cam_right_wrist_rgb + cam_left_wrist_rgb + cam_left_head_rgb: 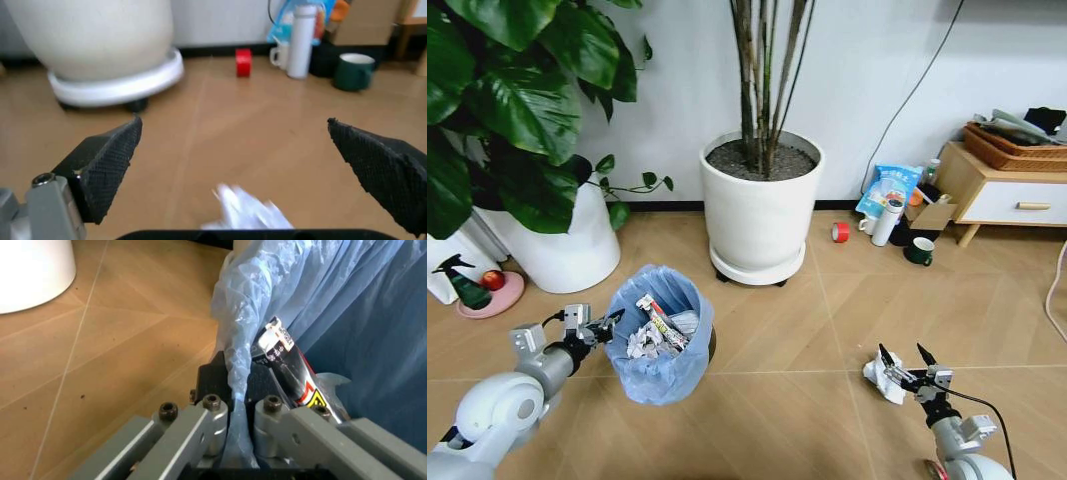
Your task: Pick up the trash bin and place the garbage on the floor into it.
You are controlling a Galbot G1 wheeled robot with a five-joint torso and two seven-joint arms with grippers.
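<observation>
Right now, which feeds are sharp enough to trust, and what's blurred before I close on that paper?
Head view: evenly lit and sharp, with the paper crisp just ahead of the open right hand. Right wrist view: the fingertips are sharp, but the paper between them is smeared and the floor is soft. Left wrist view: the left hand and the bin's bag it pinches are clear.

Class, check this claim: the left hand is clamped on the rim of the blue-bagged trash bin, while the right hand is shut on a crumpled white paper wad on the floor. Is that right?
Not quite. The right hand is open, its fingers spread above the crumpled white paper wad on the floor, as the right wrist view shows. The rest stands: the left hand is clamped on the rim of the trash bin.
</observation>
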